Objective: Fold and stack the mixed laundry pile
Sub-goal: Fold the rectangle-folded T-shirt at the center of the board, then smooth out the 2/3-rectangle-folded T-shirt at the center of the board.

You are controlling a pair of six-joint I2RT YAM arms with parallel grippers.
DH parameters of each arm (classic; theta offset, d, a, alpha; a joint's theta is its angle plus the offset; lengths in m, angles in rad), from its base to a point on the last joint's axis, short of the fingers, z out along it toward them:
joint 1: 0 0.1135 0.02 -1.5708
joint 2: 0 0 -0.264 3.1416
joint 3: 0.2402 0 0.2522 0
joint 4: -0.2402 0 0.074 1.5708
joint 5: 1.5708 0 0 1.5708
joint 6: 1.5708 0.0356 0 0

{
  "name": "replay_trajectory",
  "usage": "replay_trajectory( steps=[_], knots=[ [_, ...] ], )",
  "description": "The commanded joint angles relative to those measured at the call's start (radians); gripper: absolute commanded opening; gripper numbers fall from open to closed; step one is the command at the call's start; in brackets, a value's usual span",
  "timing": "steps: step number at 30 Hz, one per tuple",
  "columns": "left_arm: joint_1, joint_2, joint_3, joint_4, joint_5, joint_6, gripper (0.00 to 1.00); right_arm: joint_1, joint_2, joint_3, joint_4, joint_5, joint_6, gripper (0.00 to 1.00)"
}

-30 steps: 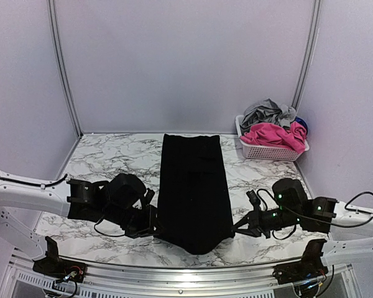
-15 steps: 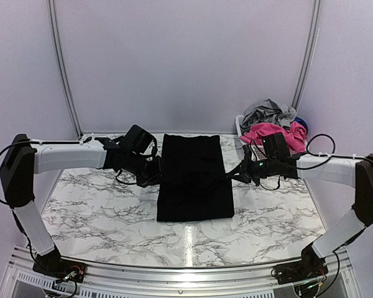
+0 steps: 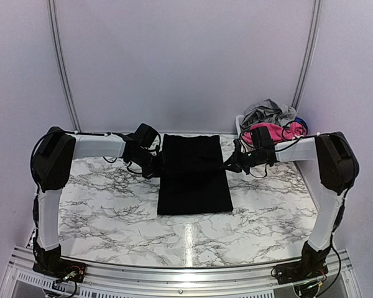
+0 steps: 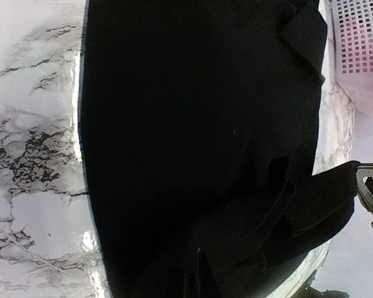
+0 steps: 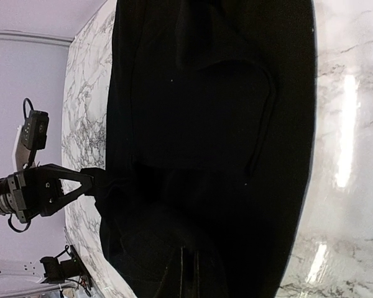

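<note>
A white marble-patterned desk [image 3: 105, 198] seen from above, with a large black cloth [image 3: 194, 177] lying flat in the middle, folded into a rough rectangle that runs from the far edge towards the centre. Two white and black robot arms reach out from the near edge to the far half of the desk, one on each side of the cloth. The left tool [image 3: 158, 167] is clenched on the cloth's left edge, and the right tool [image 3: 227, 166] is clenched on its right edge, directly across from it. The left wrist view shows the black fabric filling most of the picture, with a raised corner of it pinched by the other arm's tool at the right. The right wrist view shows the same from the opposite side: black fabric with a visible seam and pocket outline, and the left tool gripping a pulled-out corner. At the far right corner of the desk stands a white lattice basket [image 4: 357, 43], partly hidden behind the right arm in the overhead view. It holds more laundry: a grey garment [image 3: 267, 112] on top, a bright pink piece [image 3: 280, 131] below it, and a dark blue piece [image 3: 301, 124] at the right.
</note>
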Motion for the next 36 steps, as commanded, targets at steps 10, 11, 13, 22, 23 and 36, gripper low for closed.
replay_trajectory(
  steps=[10, 11, 13, 22, 23, 36],
  knots=[
    [0.073, -0.013, 0.06, -0.02, -0.051, 0.085, 0.5, -0.064, 0.044, 0.112, -0.037, -0.001, -0.086, 0.4],
    [0.073, -0.046, 0.036, -0.019, -0.072, 0.104, 0.57, -0.069, 0.017, 0.114, -0.059, 0.014, -0.11, 0.45],
    [0.07, -0.113, -0.02, -0.012, -0.087, 0.143, 0.66, -0.071, -0.038, 0.108, -0.098, 0.03, -0.16, 0.48],
    [-0.016, -0.164, -0.142, 0.081, 0.044, 0.204, 0.57, 0.064, -0.075, -0.002, -0.073, -0.108, -0.193, 0.34],
    [-0.03, -0.139, -0.123, 0.086, 0.059, 0.204, 0.52, 0.077, -0.061, -0.007, -0.056, -0.123, -0.184, 0.32],
    [0.057, 0.203, 0.156, 0.158, 0.056, 0.142, 0.38, 0.041, 0.227, 0.122, -0.028, -0.162, -0.198, 0.22]
  ],
)
